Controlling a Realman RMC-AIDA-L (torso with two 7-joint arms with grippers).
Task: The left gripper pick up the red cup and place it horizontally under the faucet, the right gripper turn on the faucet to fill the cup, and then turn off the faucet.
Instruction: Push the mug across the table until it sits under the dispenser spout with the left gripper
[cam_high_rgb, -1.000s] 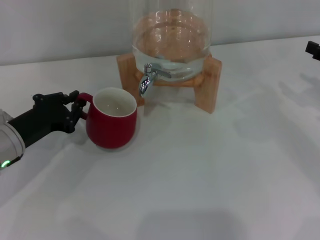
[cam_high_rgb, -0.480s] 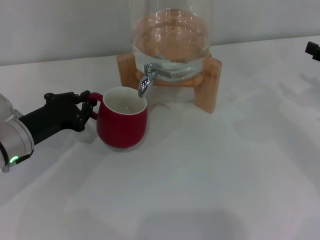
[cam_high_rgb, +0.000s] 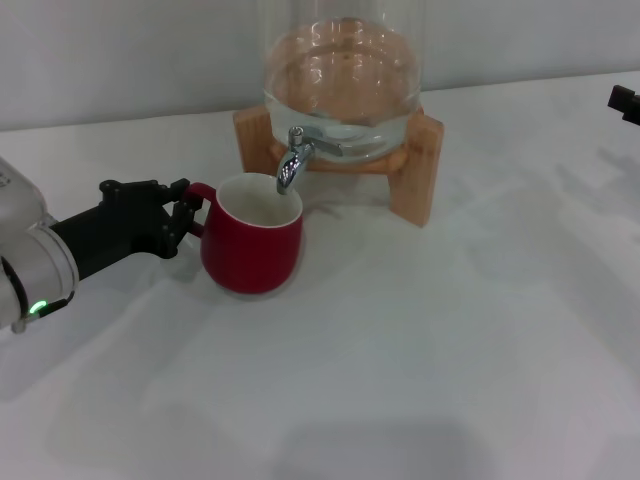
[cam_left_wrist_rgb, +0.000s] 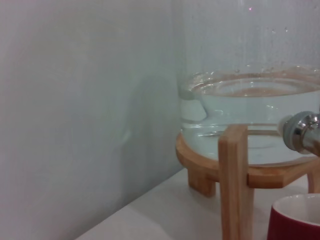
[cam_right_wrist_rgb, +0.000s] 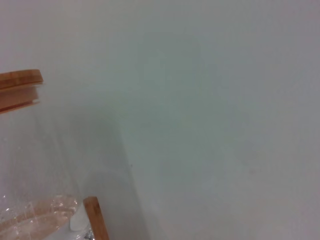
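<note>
The red cup (cam_high_rgb: 251, 237) stands upright on the white tabletop (cam_high_rgb: 420, 340) at centre left of the frame, its rim just under the faucet (cam_high_rgb: 291, 162), my left end effector (cam_high_rgb: 186, 215) clamped on its handle, while my right end effector (cam_high_rgb: 624, 102) sits at the far right edge, grip unreadable.

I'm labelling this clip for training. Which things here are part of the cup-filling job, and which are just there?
In the job:
- red cup, upright under the faucet
- left gripper, shut on the cup's handle
- right gripper, only its tip showing at the table's far right edge

Just there:
- glass water jar
- wooden stand
- white table
</note>
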